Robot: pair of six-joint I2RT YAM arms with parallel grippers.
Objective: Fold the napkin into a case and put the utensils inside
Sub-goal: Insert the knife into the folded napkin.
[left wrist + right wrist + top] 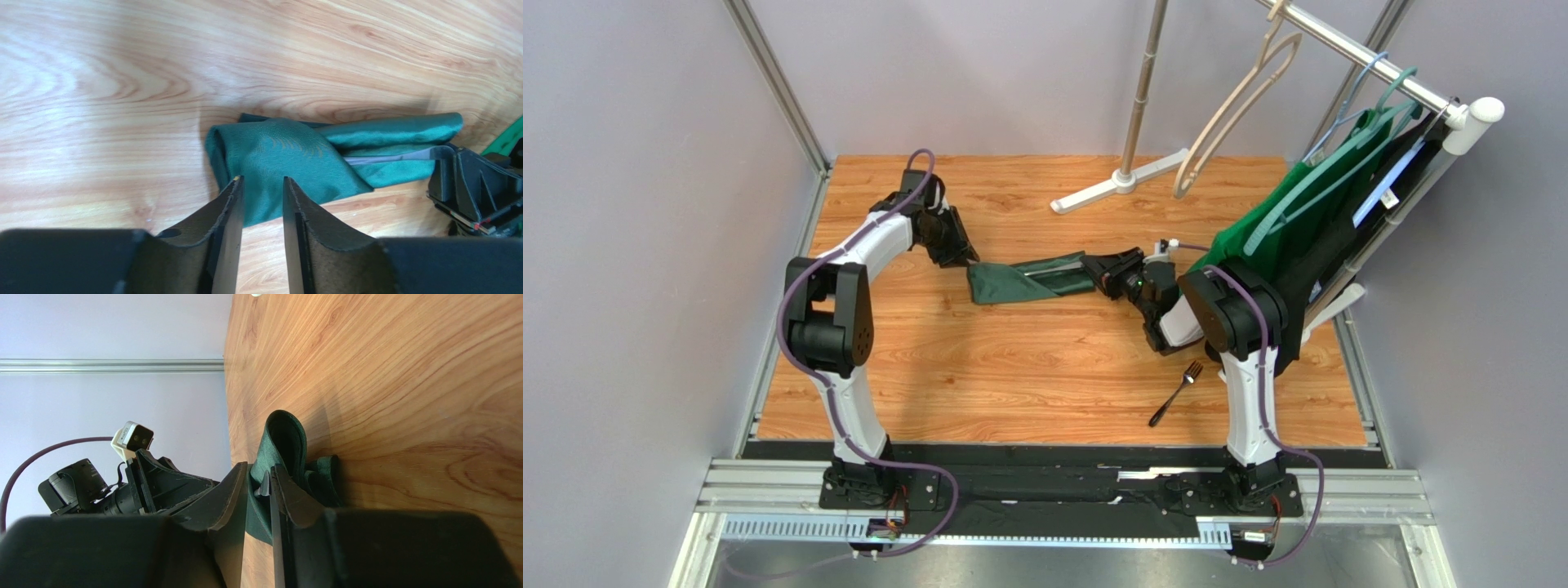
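Wood-grain table (1014, 368) fills the overhead view. The napkin (1028, 281), dark green and folded into a narrow strip, lies across the middle of it between my two arms. My left gripper (967, 260) sits at the strip's left end and my right gripper (1097, 270) at its right end. A fork (1174, 392) lies alone on the wood beside my right arm, well apart from the cloth. A brighter green garment (1308, 202) hangs at the far right.

From my left wrist, my fingers (227, 233) stand spread, with bare wood showing in the gap. The napkin's rounded end lies just ahead of the tips. Its near edge lies on the table below them. A slim grey strip (393, 158) shows inside the fold.

From my right wrist, the grey strip's end sits between my two jaws and the cloth loops out past their tips onto the table. The gap there is narrow, and I cannot tell whether I pinch the grey strip or only straddle it.
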